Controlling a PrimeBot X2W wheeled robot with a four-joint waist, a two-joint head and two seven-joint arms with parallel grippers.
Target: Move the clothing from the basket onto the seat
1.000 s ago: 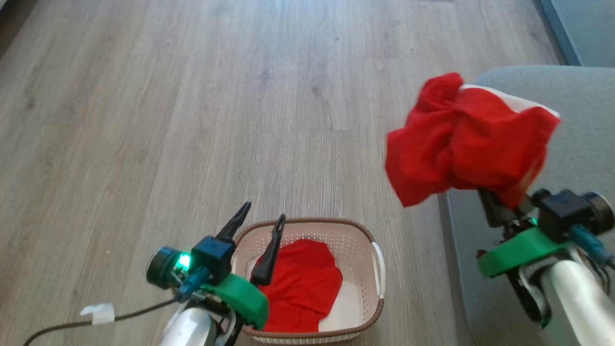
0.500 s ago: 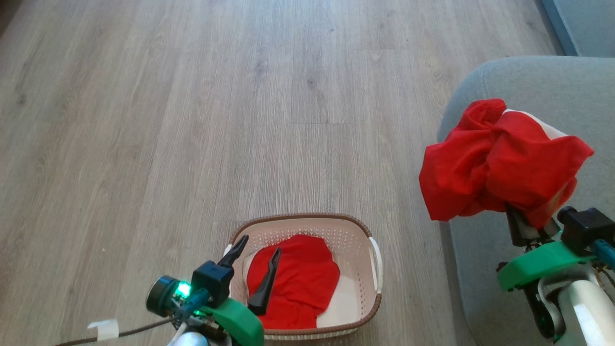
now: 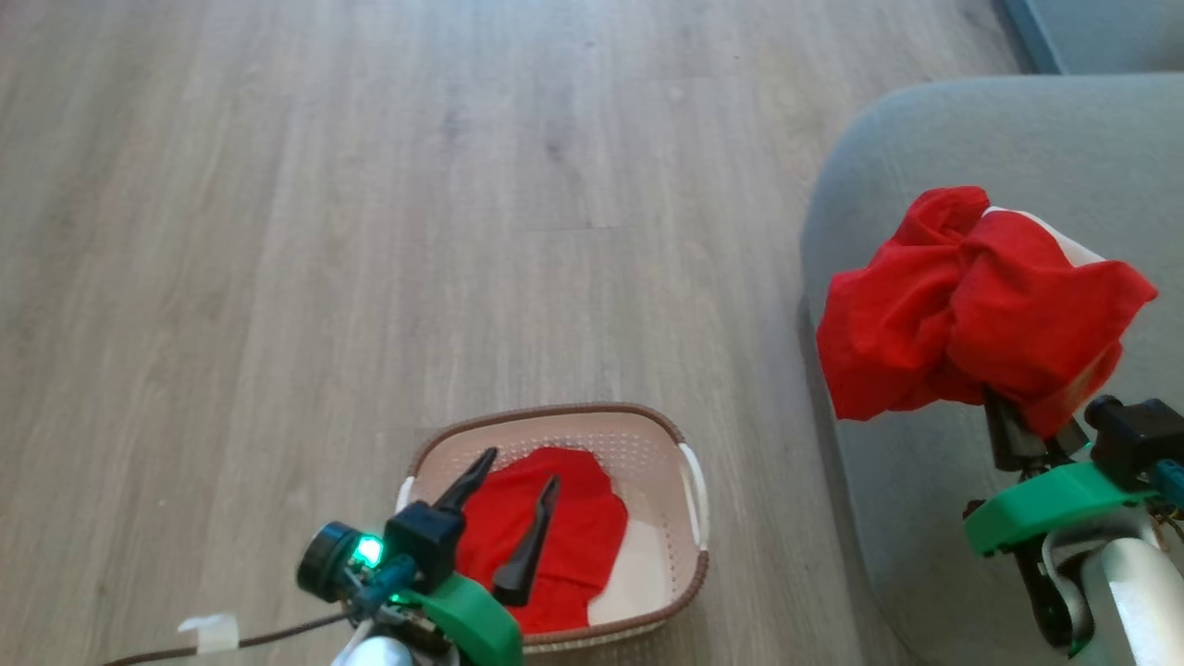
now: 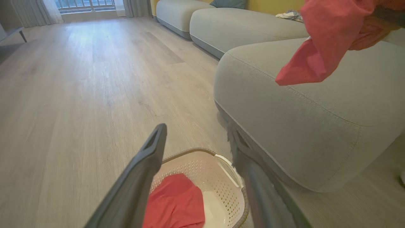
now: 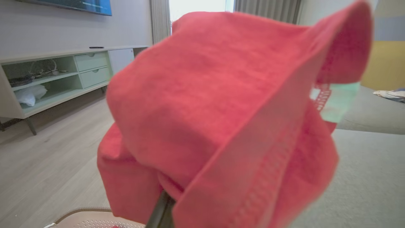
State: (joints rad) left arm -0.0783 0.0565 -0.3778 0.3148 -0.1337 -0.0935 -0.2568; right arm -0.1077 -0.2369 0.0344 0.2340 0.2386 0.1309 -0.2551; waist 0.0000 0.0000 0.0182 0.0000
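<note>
The cream basket [image 3: 689, 481] stands on the floor beside the grey seat [image 3: 971, 139]. One piece of red clothing [image 3: 578, 527] lies inside it. My left gripper [image 3: 519, 468] hovers open just above that garment, holding nothing; the left wrist view looks along the left gripper [image 4: 196, 129] to the basket [image 4: 205, 161] and the garment [image 4: 177, 202]. My right gripper [image 3: 1013, 430] is shut on a second red garment [image 3: 971, 314], bunched with white trim, held up over the seat's near corner. That garment [image 5: 221, 95] drapes over and hides the fingertips [image 5: 161, 212].
Pale wood floor [image 3: 370, 231] stretches ahead and to the left. More grey sofa sections [image 4: 237, 28] run along the right. A low cabinet with drawers [image 5: 63, 72] stands by the far wall. A cable with white tape [image 3: 208, 634] trails by my left arm.
My right gripper has carried the red garment rightward, from beside the seat's edge to over the seat. The head view has shifted. My left gripper stays open and sits further back over the basket.
</note>
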